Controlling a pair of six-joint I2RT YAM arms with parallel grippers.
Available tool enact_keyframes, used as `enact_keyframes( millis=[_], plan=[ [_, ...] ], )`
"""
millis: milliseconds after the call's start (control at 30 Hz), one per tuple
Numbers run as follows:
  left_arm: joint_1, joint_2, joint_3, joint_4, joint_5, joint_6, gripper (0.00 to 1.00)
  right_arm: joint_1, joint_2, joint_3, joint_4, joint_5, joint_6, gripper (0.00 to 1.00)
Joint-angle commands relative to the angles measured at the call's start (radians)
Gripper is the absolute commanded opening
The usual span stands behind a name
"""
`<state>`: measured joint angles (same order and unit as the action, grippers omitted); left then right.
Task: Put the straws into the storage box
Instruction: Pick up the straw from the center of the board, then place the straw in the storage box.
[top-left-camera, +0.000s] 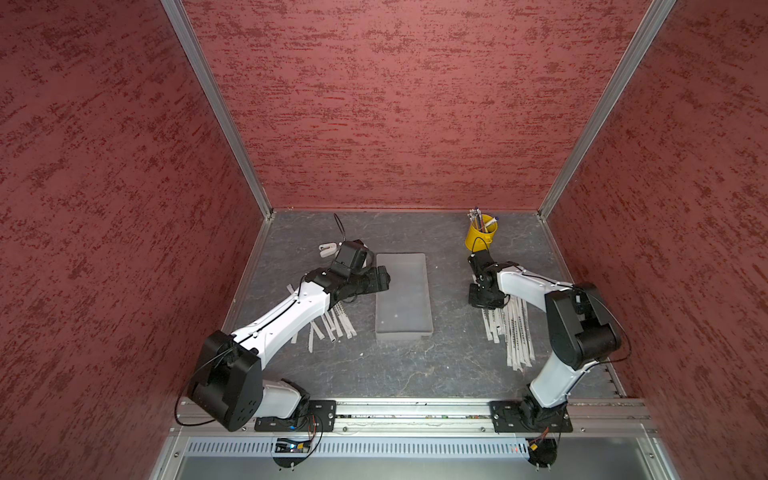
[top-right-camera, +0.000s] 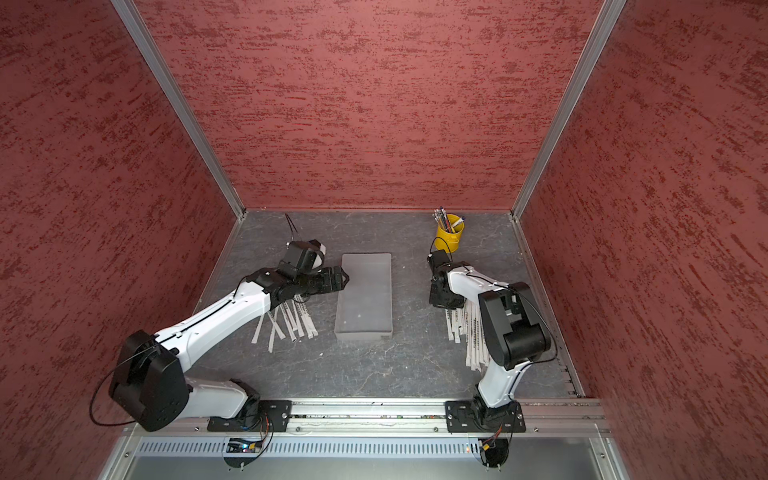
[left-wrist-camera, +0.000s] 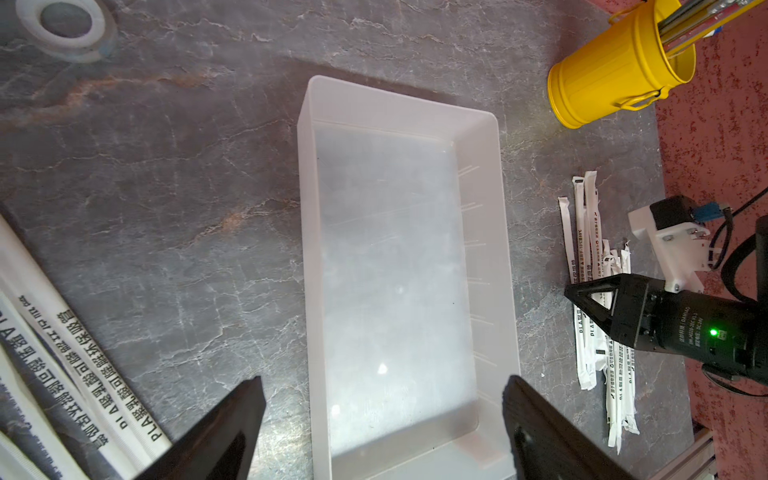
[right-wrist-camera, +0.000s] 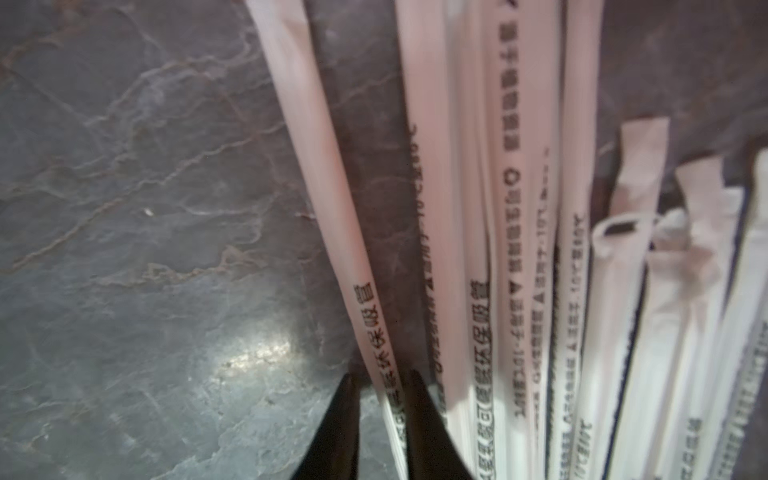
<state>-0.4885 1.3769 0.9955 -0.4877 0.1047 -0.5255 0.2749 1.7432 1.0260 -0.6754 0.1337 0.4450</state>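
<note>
On either side of the storage box (top-left-camera: 405, 299), in both top views, the straws (top-left-camera: 515, 336) were seen heaped loosely, none inside it. In the left wrist view, the left gripper (left-wrist-camera: 384, 379) was held spread and empty above the box's long wall. In the right wrist view, the right gripper (right-wrist-camera: 381, 376) was pinched on a single straw (right-wrist-camera: 332, 187) at the heap's box-side edge; with neighbours lying close, one might be dragged along.

1. A robot lab test cell is shown.
2. The bench (top-left-camera: 415, 374) is enclosed by red textured walls (top-left-camera: 415, 104) held in aluminium profiles (top-left-camera: 217, 108).
3. A left arm (top-left-camera: 282, 316) and a right arm (top-left-camera: 519, 282) are bolted to a metal rail (top-left-camera: 415, 406), with a slotted cable duct (top-left-camera: 374, 448) fitted below.
</note>
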Motion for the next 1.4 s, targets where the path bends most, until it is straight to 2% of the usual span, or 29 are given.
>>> enact_keyframes(
  millis=[0,133,233,367,467,600,800,933,1167,1367],
  plan=[
    [0.032,-0.028,-0.034,0.048,0.027,-0.004,0.91,0.005,0.016,0.003,0.036,-0.024,-0.007,0.09],
    [0.078,-0.056,-0.072,0.06,0.04,-0.01,0.89,0.055,-0.028,-0.007,0.017,-0.029,0.015,0.01],
    [0.1,-0.085,-0.087,0.045,0.04,-0.013,0.88,0.106,-0.114,0.022,-0.048,-0.019,0.051,0.0],
    [0.107,-0.141,-0.117,0.021,0.014,-0.015,0.87,0.268,-0.202,0.152,-0.144,-0.028,0.166,0.0],
    [0.11,-0.144,-0.141,0.057,0.007,-0.034,0.85,0.408,-0.143,0.267,-0.119,-0.071,0.279,0.0],
    [0.112,-0.105,-0.134,0.082,0.021,-0.048,0.82,0.507,0.014,0.392,0.033,-0.091,0.404,0.0],
    [0.128,-0.088,-0.134,0.065,0.055,-0.024,0.81,0.547,0.248,0.578,0.07,-0.101,0.399,0.0],
    [0.156,-0.108,-0.177,0.082,0.083,-0.03,0.81,0.55,0.338,0.623,0.068,-0.139,0.391,0.0],
    [0.176,-0.114,-0.184,0.084,0.108,-0.036,0.78,0.573,0.435,0.674,0.049,-0.194,0.386,0.0],
    [0.179,-0.114,-0.189,0.087,0.119,-0.041,0.77,0.573,0.475,0.699,0.028,-0.191,0.373,0.03]
  ],
)
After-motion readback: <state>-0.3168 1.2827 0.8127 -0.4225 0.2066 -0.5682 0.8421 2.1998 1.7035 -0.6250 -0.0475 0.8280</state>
